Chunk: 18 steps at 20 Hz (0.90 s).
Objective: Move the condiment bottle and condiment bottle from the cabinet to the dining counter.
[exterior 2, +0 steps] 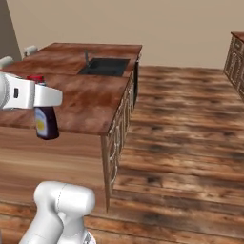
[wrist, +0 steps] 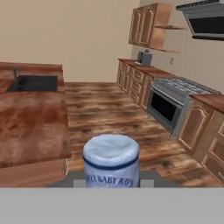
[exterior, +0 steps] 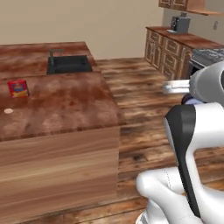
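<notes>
right base view has the white arm reaching in from nine o'clock, with a condiment bottle point(exterior 2: 46, 122) hanging below the white hand, its dark body and yellowish label seen against the dining counter point(exterior 2: 90, 102). the gripper point(exterior 2: 44, 110) is clamped narrow on the bottle's upper part; the fingertips themselves are hidden behind the hand, so exactly where they touch cannot be told. whether the bottle's base touches the counter or hangs just above it cannot be told either.

hand view looks down along the tool at the bottle's top point(wrist: 111, 159) at six o'clock, a pale rounded cap with a dark blue band and lettering beneath it. the counter edge runs up the nine o'clock side, the inset black sink point(wrist: 33, 83) at ten o'clock. a stove point(wrist: 173, 105) sits at three o'clock, and the cabinet point(wrist: 148, 24) with a shelf beside it at one o'clock.

left base view shows a small red box point(exterior: 18, 89) on the counter at nine o'clock, and near it a small pale disc point(exterior: 8, 111).
</notes>
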Available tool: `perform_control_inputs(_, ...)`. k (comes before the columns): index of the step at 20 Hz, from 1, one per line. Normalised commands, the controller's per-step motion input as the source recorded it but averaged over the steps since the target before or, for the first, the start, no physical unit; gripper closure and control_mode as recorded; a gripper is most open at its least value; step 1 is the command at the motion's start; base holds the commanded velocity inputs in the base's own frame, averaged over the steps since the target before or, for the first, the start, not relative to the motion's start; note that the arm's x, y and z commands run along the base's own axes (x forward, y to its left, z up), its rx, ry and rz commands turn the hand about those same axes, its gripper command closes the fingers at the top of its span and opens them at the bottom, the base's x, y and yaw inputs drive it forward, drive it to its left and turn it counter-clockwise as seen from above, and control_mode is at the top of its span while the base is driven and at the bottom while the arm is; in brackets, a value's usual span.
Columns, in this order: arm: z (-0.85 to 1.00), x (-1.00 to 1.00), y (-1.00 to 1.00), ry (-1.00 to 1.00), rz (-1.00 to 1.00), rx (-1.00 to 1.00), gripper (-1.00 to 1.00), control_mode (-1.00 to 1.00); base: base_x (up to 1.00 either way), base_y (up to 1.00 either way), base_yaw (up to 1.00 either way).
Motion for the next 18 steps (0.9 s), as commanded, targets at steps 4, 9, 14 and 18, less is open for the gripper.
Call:
perform_control_inputs(4,0.00,0.00,0.00,0.00,0.00,0.00,1.00,1.00,0.67,1.00,0.00)
perform_control_inputs(9,0.00,0.00,0.00,0.00,0.00,0.00,1.00,1.00,0.91,1.00,-0.03)
perform_control_inputs(14,0.00,0.00,0.00,0.00,0.00,0.00,1.00,1.00,0.90,1.00,-0.03)
perform_control_inputs(18,0.00,0.00,0.00,0.00,0.00,0.00,1.00,1.00,0.65,1.00,0.00)
